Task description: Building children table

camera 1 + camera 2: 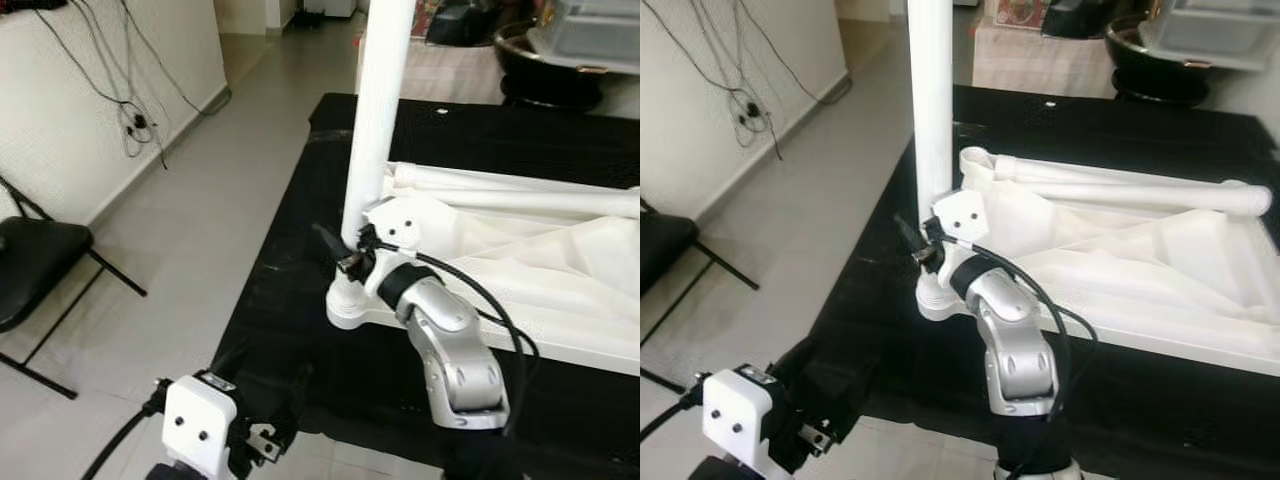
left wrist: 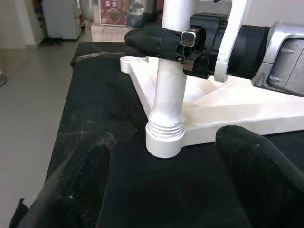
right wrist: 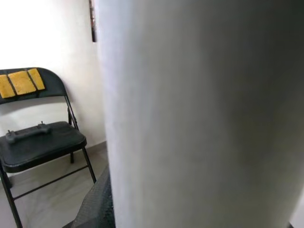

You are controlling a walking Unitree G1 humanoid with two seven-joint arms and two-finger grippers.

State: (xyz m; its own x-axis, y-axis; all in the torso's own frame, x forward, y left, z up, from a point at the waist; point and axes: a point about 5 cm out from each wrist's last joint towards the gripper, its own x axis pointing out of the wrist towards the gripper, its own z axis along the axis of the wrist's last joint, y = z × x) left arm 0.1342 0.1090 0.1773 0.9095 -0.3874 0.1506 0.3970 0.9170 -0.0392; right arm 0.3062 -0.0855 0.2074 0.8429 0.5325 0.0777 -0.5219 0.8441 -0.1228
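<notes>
A white children's table (image 1: 560, 345) lies upside down on a black mat (image 1: 280, 300). One white table leg (image 1: 375, 110) stands upright in the near left corner socket (image 2: 165, 137), with its screw threads showing just above the socket. My right gripper (image 1: 345, 255) is shut on this leg a little above the socket; a black finger (image 2: 152, 40) wraps round its far side. My left gripper (image 2: 168, 142) hovers low in front of the socket, open, with both fingers wide apart and touching nothing. Another white leg (image 1: 1120, 185) lies across the upturned table.
A black folding chair (image 1: 30, 265) stands on the tiled floor at the left, with a controller (image 3: 28, 133) on its seat. Cables (image 1: 135, 120) hang down the white wall. A dark bowl-shaped object (image 1: 560, 60) and furniture stand beyond the mat.
</notes>
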